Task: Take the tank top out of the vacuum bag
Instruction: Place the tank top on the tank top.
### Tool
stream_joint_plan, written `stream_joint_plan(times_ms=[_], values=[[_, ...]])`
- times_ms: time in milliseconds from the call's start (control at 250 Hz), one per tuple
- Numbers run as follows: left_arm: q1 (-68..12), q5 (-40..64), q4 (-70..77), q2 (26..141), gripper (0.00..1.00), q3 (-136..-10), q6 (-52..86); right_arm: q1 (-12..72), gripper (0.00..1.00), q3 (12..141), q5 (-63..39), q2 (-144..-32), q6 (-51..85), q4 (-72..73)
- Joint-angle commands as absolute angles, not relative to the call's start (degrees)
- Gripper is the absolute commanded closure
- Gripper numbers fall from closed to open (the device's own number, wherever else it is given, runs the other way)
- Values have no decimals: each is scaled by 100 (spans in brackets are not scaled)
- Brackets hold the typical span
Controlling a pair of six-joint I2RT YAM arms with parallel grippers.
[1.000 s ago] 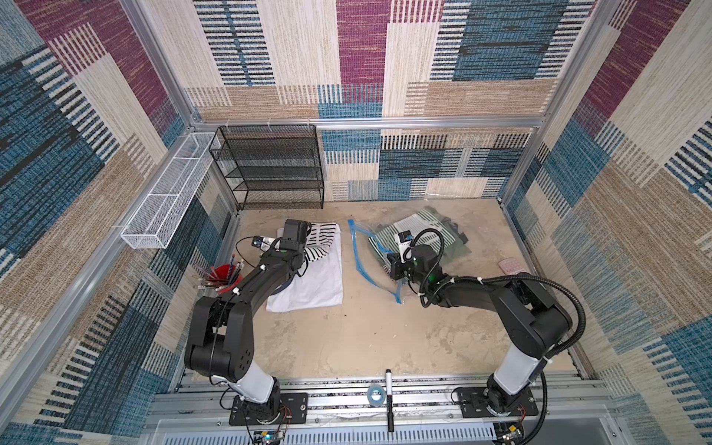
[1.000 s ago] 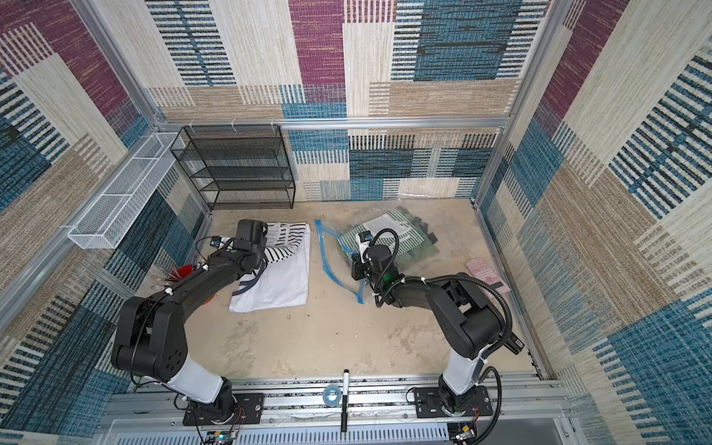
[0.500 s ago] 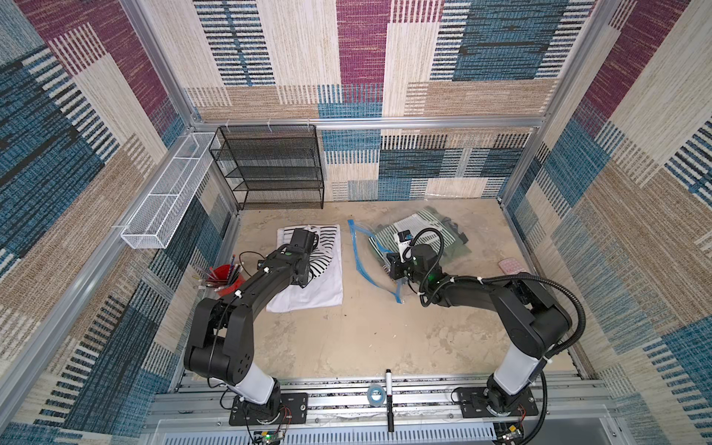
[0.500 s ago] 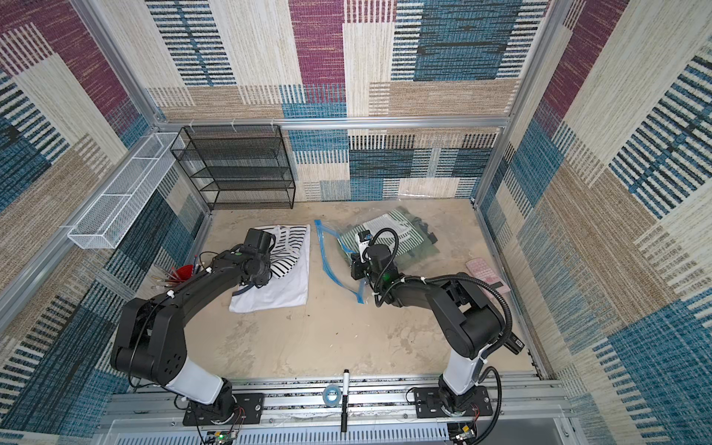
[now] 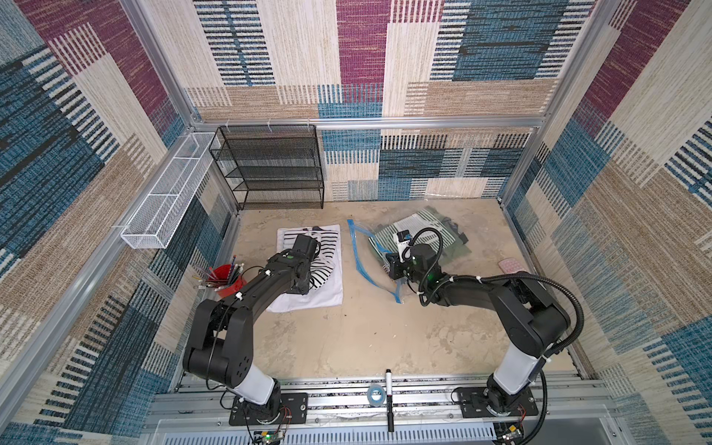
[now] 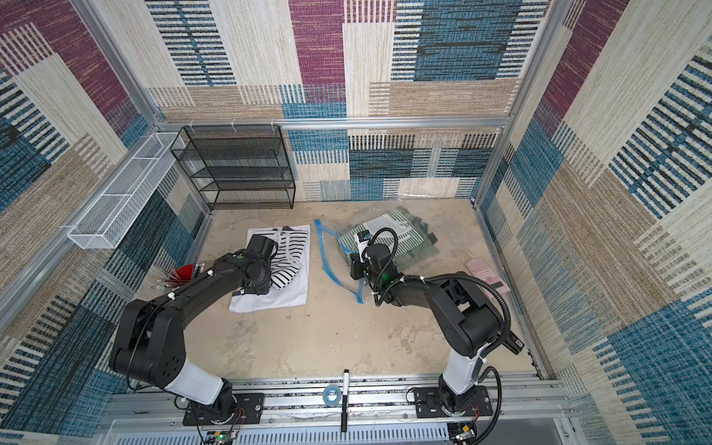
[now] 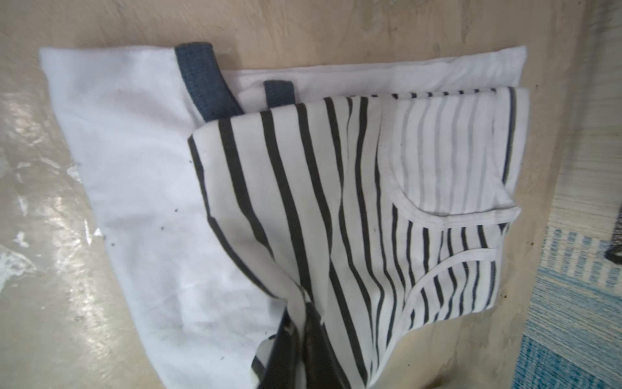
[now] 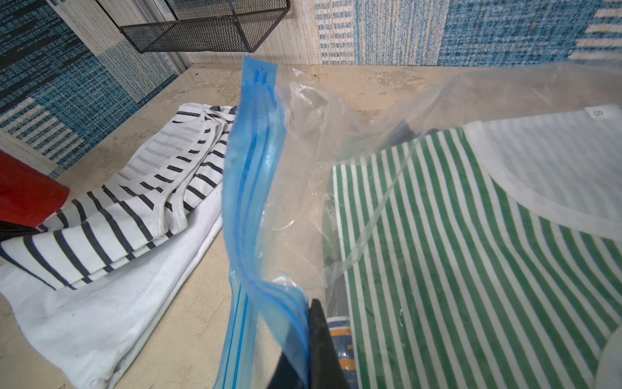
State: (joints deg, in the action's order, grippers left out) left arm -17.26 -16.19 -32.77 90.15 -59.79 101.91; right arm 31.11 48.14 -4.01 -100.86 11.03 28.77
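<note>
Table (image 5: 366, 339): beige, worn, bare across the lower middle of both top views.

Vacuum bag (image 5: 370, 246): right of centre in a top view, lying flat with its mouth gaping. Clear thin plastic, crinkly, and probably slippery and noisy to handle. The film itself gives no firm hold.

White cloth (image 5: 308, 300): left of centre, spread flat on the table, close beside the bag.

Tank top (image 7: 319, 202): black-and-white stripes, already outside the bag. It lies folded on the white cloth, filling the centre and right of the left wrist view. Light, soft and floppy, so it will drape and sag from any single pinch. Best taken at a folded edge or a bound armhole rim. Lifting may drag the cloth underneath.

Green-striped top (image 8: 437, 252): inside the bag under the plastic, lower right of the right wrist view. It looks equally limp.

Zip strip (image 8: 249, 188): blue and thicker than the film, curving through the middle of the frame. It is the stiffest part of the bag, so the sensible place to hold.

Left gripper (image 7: 303, 323): bottom centre of the frame, closed, pinching a striped fold of the tank top.

Right gripper (image 8: 303, 353): bottom centre of the frame, clamped on the blue zip strip and holding that edge up.
</note>
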Motion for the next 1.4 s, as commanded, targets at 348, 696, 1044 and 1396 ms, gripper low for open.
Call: stream_joint_plan(times_ms=[348,696,1044,1396], values=[[-1748,-1202,-4214,8284,64,-5770,7212,3119,100,4903,-457,-10133,1134,2897],[-2162,-7,-3469,7962,66,-5494,3373,3120,100,4981,-526,-10255,1142,2852],[-2333,-826,-2220,8229,53,-5021,3359,3118,100,4991,-479,-10283,1107,2830],[-2330,-1228,-1618,8637,51,-4772,3801,3119,100,5010,-505,-10291,1107,2820]])
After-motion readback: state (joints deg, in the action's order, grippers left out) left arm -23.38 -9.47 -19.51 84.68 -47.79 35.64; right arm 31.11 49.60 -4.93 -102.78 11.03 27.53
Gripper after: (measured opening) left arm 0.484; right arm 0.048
